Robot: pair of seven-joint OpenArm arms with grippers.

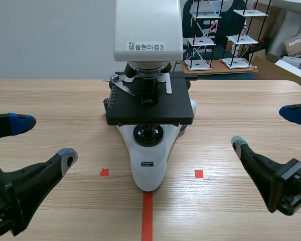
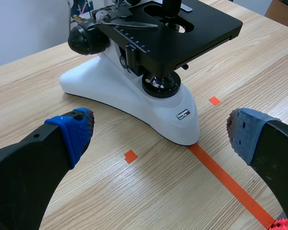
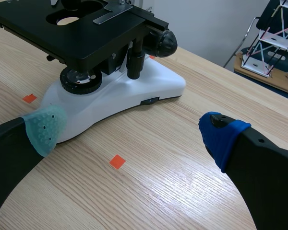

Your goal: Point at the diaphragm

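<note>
First, left gripper (image 1: 45, 140): low at the left of the table, its two black fingers spread wide with nothing between them. One pad is blue and the other grey. It is well apart from the microscope.
Table (image 1: 55, 100): light wood, with orange-red tape marks near the robot's edge.
Microscope (image 1: 148, 170): white body, upright at the middle of the table. Its narrow base points toward the robot and meets the end of a tape line.
Label (image 1: 146, 46): white, on the microscope's head, with printed characters ending in 3.
Stage (image 1: 149, 108): flat black plate, level, with a metal slide clip on top.
Light ring (image 1: 148, 134): round and black with a glass lens, set in the base below the stage.
Diaphragm (image 2: 157, 75): tucked under the stage, directly above the light ring and mostly in shadow. Neither gripper touches it.
Right gripper (image 1: 264, 129): low at the right, fingers wide apart and holding nothing. One pad is blue and the other pale green. It is well apart from the microscope.
Stick models (image 1: 206, 35): rod-and-shelf towers on a low board beyond the table, at the far right.
</note>
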